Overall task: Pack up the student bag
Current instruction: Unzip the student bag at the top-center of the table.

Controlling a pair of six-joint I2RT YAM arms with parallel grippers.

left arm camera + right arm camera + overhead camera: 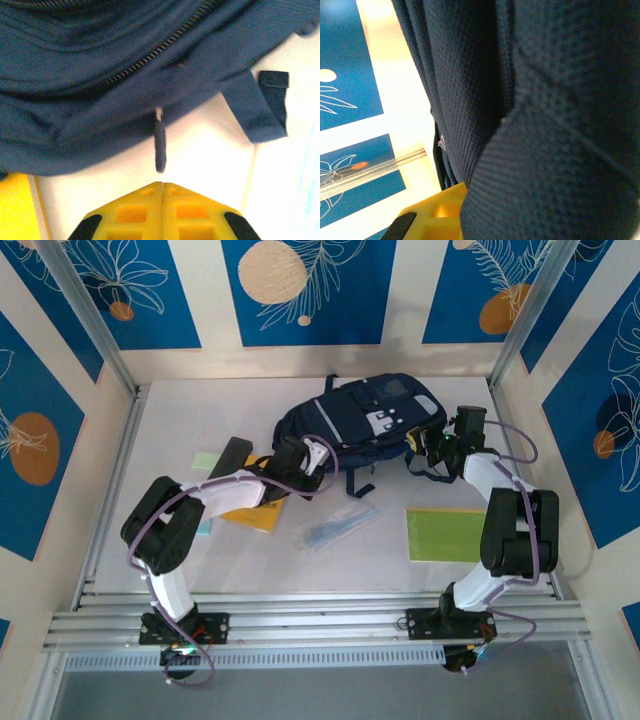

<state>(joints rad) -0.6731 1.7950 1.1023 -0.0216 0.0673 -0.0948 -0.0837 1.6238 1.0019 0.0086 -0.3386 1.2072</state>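
– Left tool [163, 186], state?
– Yellow fingers pressed together, nothing between them. Dark zip pull [160, 145] hangs off the bag [350, 415] just ahead of the tips; touching or not, can't tell.
– Right tool [432, 445]?
– Up against the bag's right end. Its wrist view: navy fabric folds over it, one yellow finger [437, 212] peeks out lower left. Nearly shut, likely pinching.
– Bag location?
– Lying on the white worktop [250, 565], far side, centre-right, grey patches facing up, between the two tools. Left tool sits at its near-left edge.
– Zip?
– Zip [150, 57] runs slantwise across the fabric above the pull. Blue strap [252, 112] trails onto the worktop right of the pull, black strap end [274, 82] beside it.
– Loose stuff?
– Yellow book [252, 515] partly under the left arm, close to the bag's near edge. Clear pouch [337, 526] just right of the book, green pad [445, 533] near the right arm, both apart from the bag.
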